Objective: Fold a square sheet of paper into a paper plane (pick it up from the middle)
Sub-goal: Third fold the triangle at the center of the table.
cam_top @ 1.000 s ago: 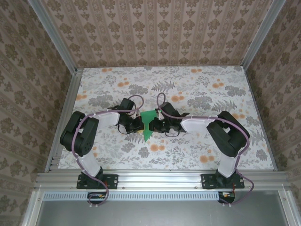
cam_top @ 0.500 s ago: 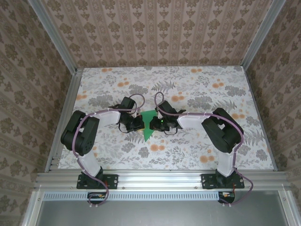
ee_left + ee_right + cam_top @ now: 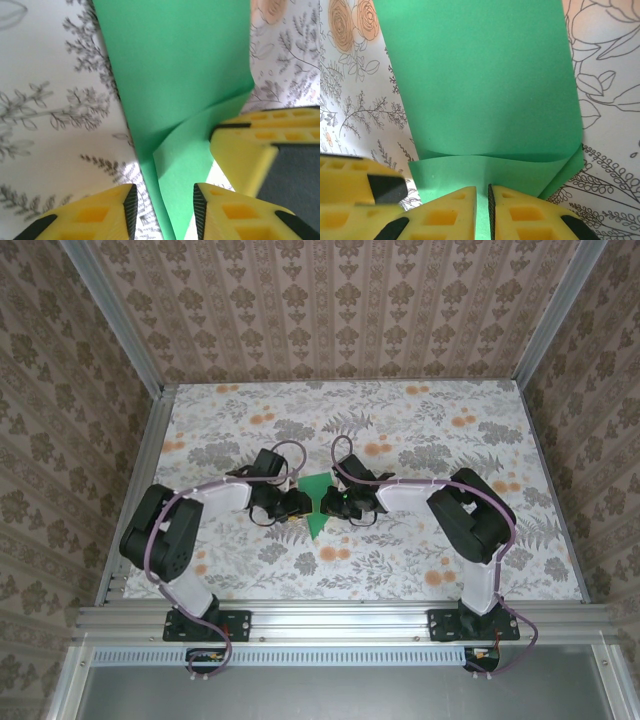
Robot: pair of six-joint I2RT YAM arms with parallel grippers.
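On the white surface printed with grey ferns and orange flowers, the left end effector and the right end effector face each other. The bright green creased paper plane lies between their tips, its narrow point toward the arm bases. In the left wrist view, the left end effector stands open with its yellow fingers parted. A raised strip of the paper plane runs through the gap, with bare surface showing on the strip's left side, and the wide green body spreads ahead of the tips. Just to the right of the strip, a yellow finger of the other arm crowds in against the same edge. In the right wrist view, the right end effector is slightly open over the near flap of the paper plane, with a sliver of green between its pads. Ahead of it the sheet rises over a curved crease. A yellow finger of the left arm sits close on its left. Purple cables loop above both wrists.
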